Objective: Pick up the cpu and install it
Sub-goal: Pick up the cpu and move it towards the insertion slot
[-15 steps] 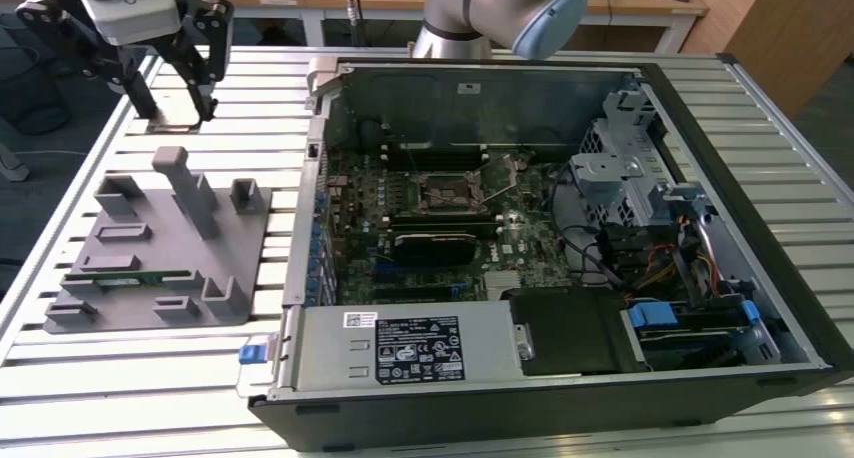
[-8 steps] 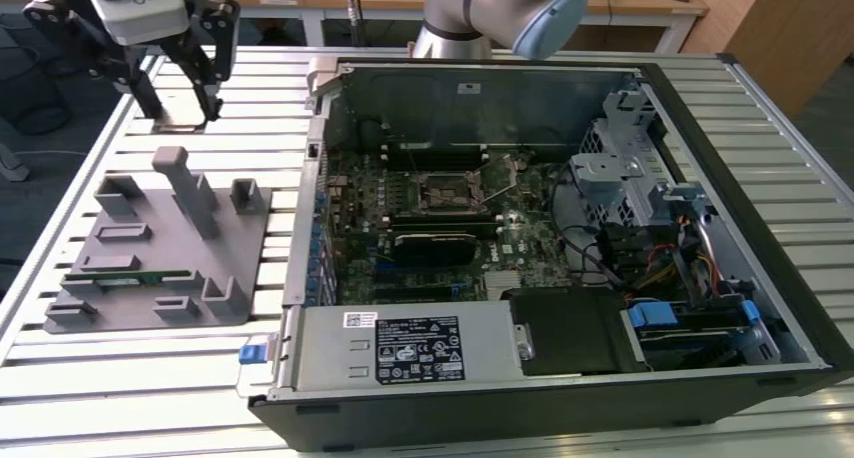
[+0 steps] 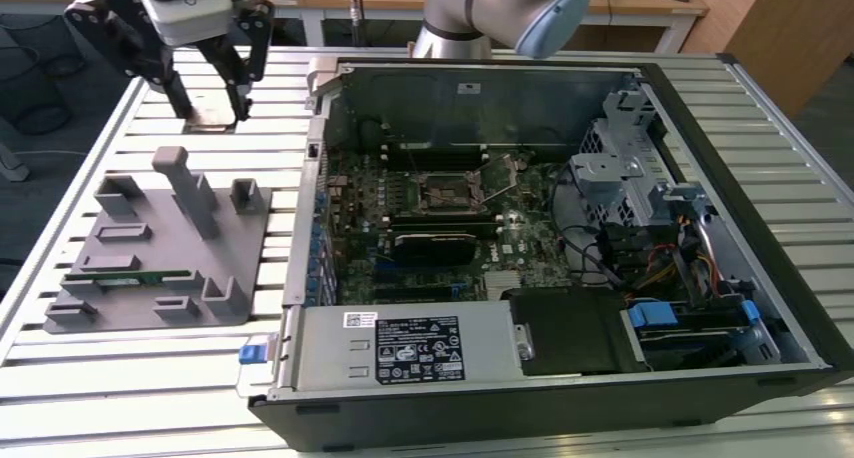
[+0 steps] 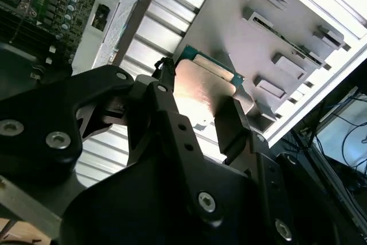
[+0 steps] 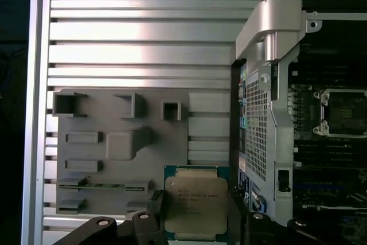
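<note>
The cpu point(image 5: 196, 207), a square chip with a dull silver top, is pinched by two opposite edges between the black fingers of the gripper point(image 5: 198, 200), over the slatted metal table point(image 3: 134, 378), near the grey parts holder point(image 3: 147, 263) and beside the open computer case point(image 3: 534, 98).

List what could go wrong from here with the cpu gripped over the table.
The pincer holds the cpu only by two opposite edges, so it might slip or tilt in transit. The case wall stands between it and the motherboard socket; a low path could clip it. A tilted chip may seat badly in the socket.
</note>
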Robot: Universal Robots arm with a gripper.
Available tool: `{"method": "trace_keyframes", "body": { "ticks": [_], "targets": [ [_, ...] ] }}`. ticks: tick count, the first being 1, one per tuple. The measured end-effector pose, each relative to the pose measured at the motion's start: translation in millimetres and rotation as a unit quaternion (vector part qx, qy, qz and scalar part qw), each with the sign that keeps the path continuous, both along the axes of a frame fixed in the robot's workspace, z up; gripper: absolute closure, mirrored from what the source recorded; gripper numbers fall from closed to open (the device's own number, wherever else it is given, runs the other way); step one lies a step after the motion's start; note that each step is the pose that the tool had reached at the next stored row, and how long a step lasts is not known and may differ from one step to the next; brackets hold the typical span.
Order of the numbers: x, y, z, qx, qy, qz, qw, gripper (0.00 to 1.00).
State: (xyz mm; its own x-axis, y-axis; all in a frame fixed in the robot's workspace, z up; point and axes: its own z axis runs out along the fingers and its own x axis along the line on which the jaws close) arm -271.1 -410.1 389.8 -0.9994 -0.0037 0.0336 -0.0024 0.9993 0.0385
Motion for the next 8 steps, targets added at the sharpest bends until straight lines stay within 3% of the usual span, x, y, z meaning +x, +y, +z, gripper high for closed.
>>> {"method": "trace_keyframes", "body": {
  "ticks": [8],
  "targets": [
    [16.0, 0.0, 0.0, 0.0, 0.0, 0.0, 1.0, 0.47]
  ]
}}
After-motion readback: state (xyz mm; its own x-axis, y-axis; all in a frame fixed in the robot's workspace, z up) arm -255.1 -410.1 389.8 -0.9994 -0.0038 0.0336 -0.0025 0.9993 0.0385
